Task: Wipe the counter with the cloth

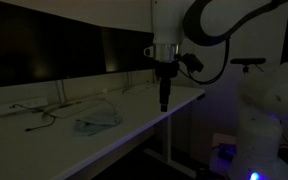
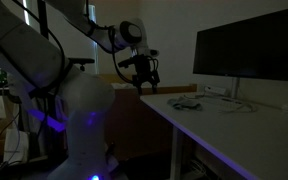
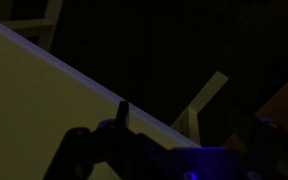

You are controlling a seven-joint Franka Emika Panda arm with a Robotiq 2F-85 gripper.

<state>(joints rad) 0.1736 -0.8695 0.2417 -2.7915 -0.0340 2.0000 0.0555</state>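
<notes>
All three views are dim and grainy. The pale tabletop (image 1: 44,140) catches faint light; the monitors (image 1: 54,50) are black. Blue-violet light glows low by the robot's base (image 2: 84,135) and tints the blurred tool (image 3: 174,160) in the wrist view.

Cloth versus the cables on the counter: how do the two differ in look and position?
Look: the cloth is a pale, crumpled soft patch; the cables are thin dark lines.
Position: the cloth lies nearer the gripper; the cables lie farther from it, closer to the monitors.
Shared: both rest on the white counter, and the gripper touches neither.
</notes>
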